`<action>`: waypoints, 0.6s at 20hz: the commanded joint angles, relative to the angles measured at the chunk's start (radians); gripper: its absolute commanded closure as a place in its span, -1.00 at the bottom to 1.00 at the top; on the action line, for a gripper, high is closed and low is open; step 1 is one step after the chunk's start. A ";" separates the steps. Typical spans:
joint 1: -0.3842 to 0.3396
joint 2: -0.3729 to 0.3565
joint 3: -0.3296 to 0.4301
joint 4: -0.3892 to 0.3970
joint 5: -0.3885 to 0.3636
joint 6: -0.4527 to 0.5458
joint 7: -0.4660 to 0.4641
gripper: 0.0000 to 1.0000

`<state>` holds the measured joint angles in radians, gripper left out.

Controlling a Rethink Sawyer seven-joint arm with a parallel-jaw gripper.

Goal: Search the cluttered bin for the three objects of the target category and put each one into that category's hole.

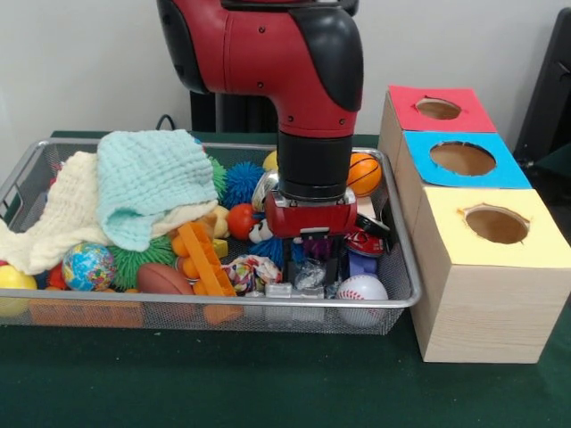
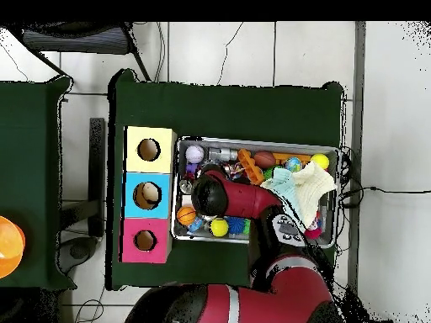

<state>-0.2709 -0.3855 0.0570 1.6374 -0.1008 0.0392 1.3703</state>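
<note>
The wire mesh bin (image 1: 268, 304) is full of toys and also shows in the overhead view (image 2: 257, 141). My gripper (image 1: 310, 257) reaches straight down into the clutter at the bin's right half, its tips buried among dark and crinkly items. Around it lie a baseball (image 1: 362, 288), a small basketball (image 1: 363, 172), a red ball (image 1: 241, 220) and a blue spiky ball (image 1: 243, 181). Three wooden boxes with holes stand right of the bin: red top (image 1: 437, 109), blue top (image 1: 464, 159), yellow top (image 1: 495, 225). In the overhead view the arm (image 2: 210, 193) hides the gripper.
A mint cloth (image 1: 147, 183) and a cream cloth (image 1: 58, 218) cover the bin's left half. Near the front lie a globe ball (image 1: 88, 266), a brown football (image 1: 163, 278), orange blocks (image 1: 203, 259) and a green spiky ball (image 1: 147, 254). Green table cloth lies in front.
</note>
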 commanded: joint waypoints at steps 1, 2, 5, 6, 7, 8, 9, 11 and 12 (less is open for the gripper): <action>-0.036 0.096 0.067 -0.054 -0.063 0.093 0.048 -1.00; -0.033 0.102 0.063 -0.052 -0.063 0.099 0.051 -1.00; -0.019 0.120 0.054 -0.051 -0.050 0.125 0.062 -1.00; -0.015 0.126 0.049 -0.049 -0.046 0.136 0.064 -1.00; -0.006 0.133 0.040 -0.051 -0.038 0.155 0.067 -1.00; 0.001 0.137 0.032 -0.047 -0.032 0.163 0.074 -1.00; 0.007 0.142 0.025 -0.043 -0.026 0.172 0.080 -1.00; 0.021 0.140 0.009 -0.031 -0.018 0.181 0.095 -1.00; 0.036 0.141 -0.007 -0.034 -0.005 0.223 0.099 -1.00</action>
<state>-0.2597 -0.3783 0.0479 1.6239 -0.1043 0.0536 1.3705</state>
